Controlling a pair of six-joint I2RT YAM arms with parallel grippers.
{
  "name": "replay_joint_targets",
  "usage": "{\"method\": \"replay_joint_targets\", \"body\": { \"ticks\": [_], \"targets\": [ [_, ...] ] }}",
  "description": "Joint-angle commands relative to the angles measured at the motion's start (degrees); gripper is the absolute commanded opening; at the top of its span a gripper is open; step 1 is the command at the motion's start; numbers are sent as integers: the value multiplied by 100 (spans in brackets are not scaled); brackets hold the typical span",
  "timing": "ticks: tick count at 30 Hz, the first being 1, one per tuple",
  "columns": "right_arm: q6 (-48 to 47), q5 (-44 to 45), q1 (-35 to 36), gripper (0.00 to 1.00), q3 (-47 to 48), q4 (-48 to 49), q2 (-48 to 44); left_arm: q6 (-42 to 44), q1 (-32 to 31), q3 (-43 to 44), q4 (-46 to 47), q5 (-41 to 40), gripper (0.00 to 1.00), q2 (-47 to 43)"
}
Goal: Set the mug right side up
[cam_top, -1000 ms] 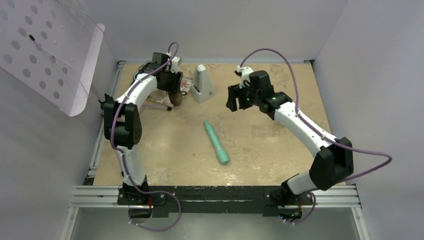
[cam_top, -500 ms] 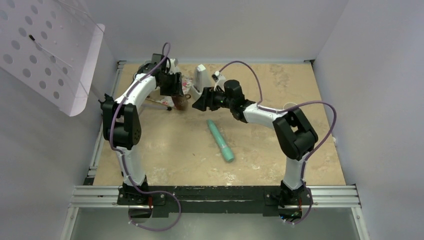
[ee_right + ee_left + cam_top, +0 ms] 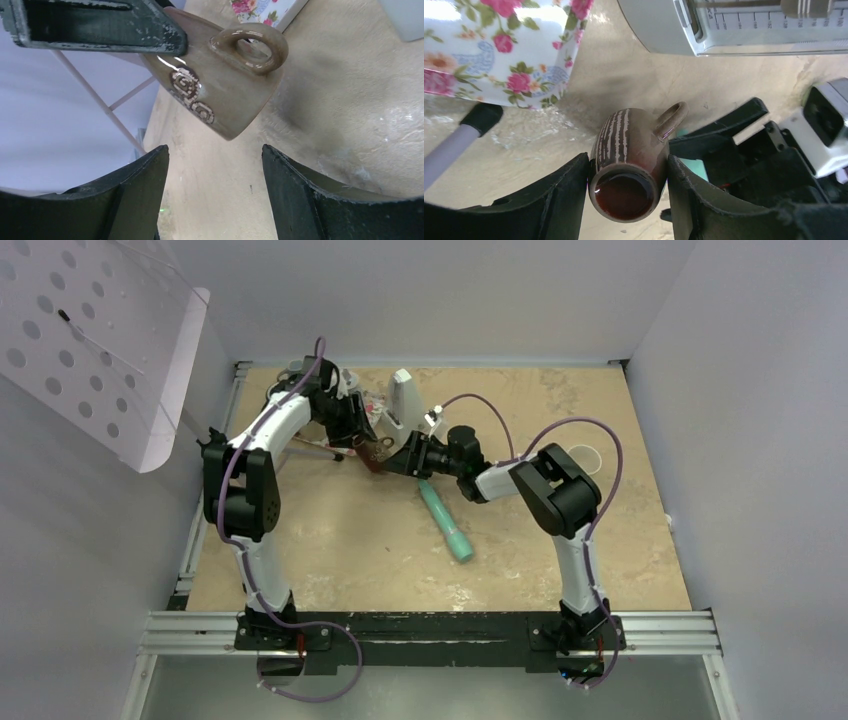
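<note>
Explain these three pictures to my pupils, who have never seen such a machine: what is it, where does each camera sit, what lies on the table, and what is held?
The machine is two white robot arms bolted at the near edge of a beige table. The wide picture comes from a fixed camera above and behind them. The other two come from a camera on each wrist, looking out past that arm's own hand. On the table lie a teal plastic cylinder, a white wedge-shaped device and a flower-patterned white object. The left hand grips a brown glazed ceramic mug by its sides, tilted, with its base facing that wrist camera. The right hand is open close to the mug and holds nothing.
</note>
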Motion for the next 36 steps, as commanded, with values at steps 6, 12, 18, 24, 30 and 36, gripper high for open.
{"method": "replay_joint_targets", "body": {
  "ticks": [6,12,18,24,30,36],
  "targets": [
    [1314,-499,-19,68,178,2208,651,-818,36,-315,478,1060,0,-119],
    [1644,-665,-12,51,429,2952,765,-1090,36,-530,654,1344,0,-78],
    [1230,-476,-15,0,97,2547,147,-893,53,-591,470,1234,1,-97],
    [-306,89,-18,0,80,-156,-1044,-195,54,-161,-227,409,69,-237],
    [-2189,992,-19,0,548,-3470,-2200,471,54,-58,-561,-467,77,-522],
    [-3420,2243,-93,0,1500,-7118,-2676,862,54,-56,-617,-764,78,-677]
  ]
}}
